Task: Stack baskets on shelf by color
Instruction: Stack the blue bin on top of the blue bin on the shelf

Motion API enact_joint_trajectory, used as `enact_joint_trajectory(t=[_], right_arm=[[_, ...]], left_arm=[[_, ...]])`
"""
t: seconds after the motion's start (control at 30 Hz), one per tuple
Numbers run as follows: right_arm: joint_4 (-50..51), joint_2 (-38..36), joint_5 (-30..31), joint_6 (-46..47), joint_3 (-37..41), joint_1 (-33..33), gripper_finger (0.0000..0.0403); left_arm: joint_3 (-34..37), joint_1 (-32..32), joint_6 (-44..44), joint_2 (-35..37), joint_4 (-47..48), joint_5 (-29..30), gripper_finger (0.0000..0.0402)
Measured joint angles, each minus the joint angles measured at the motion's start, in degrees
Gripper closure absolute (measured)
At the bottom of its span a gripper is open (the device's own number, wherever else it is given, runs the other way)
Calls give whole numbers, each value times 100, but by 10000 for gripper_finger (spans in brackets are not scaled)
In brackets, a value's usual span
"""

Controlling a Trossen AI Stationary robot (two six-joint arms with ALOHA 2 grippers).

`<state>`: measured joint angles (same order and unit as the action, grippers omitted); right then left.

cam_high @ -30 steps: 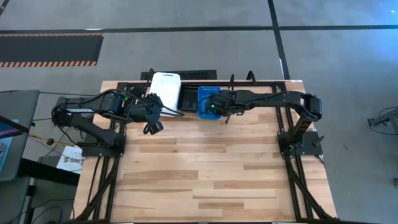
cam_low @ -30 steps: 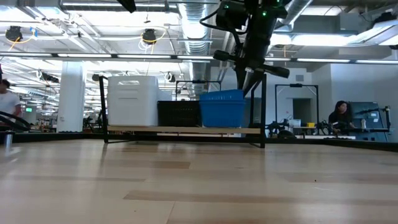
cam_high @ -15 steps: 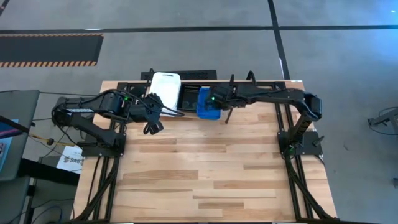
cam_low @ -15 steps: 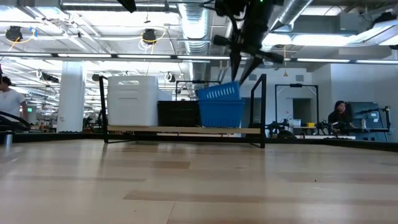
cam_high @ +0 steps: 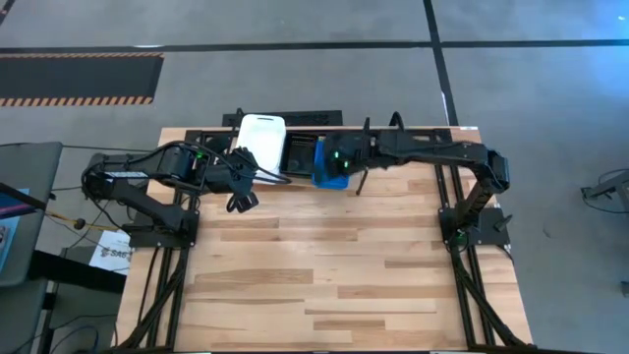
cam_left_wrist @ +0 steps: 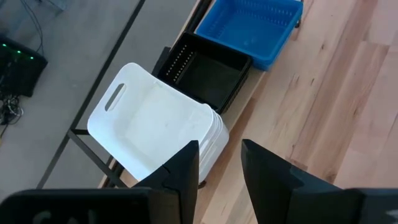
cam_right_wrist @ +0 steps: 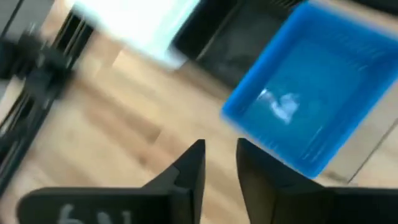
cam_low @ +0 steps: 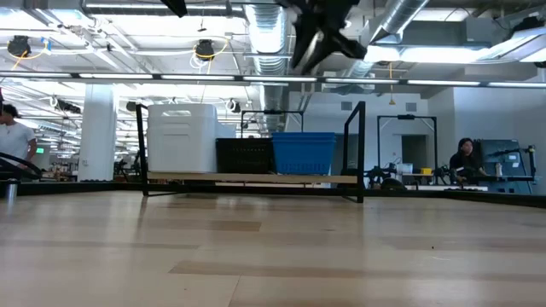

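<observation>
Blurred right wrist view, but the baskets still recognizable. Right gripper [cam_right_wrist: 219, 163] up above the blue baskets [cam_low: 304, 153], fingers parted, holding nothing, largely cut off at the low view's top. Left gripper [cam_left_wrist: 219, 167] poised near the white baskets [cam_left_wrist: 155, 129], fingers apart, empty. Black baskets [cam_left_wrist: 205, 73] between white and blue, all on the shelf [cam_low: 354, 145] at the surface's [cam_high: 324, 265] far edge.

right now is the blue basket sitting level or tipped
Level: in the low view the blue basket sits flat on the shelf, rim horizontal, beside the black basket.
</observation>
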<state>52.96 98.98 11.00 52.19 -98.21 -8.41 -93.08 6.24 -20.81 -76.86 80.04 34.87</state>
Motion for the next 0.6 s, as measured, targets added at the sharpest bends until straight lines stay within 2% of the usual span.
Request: enact_joint_trajectory(t=[0.1,0.23,0.6], right_arm=[[14,131,0,-63,-13,415,325],[29,484,107,-526,2,809,390],[162,1854,-173,-1294,7,799,400]], left_arm=[[0,0,2,0,-1,0,292],[0,0,0,0,-3,1,292],[0,1,-181,0,-3,-2,292]])
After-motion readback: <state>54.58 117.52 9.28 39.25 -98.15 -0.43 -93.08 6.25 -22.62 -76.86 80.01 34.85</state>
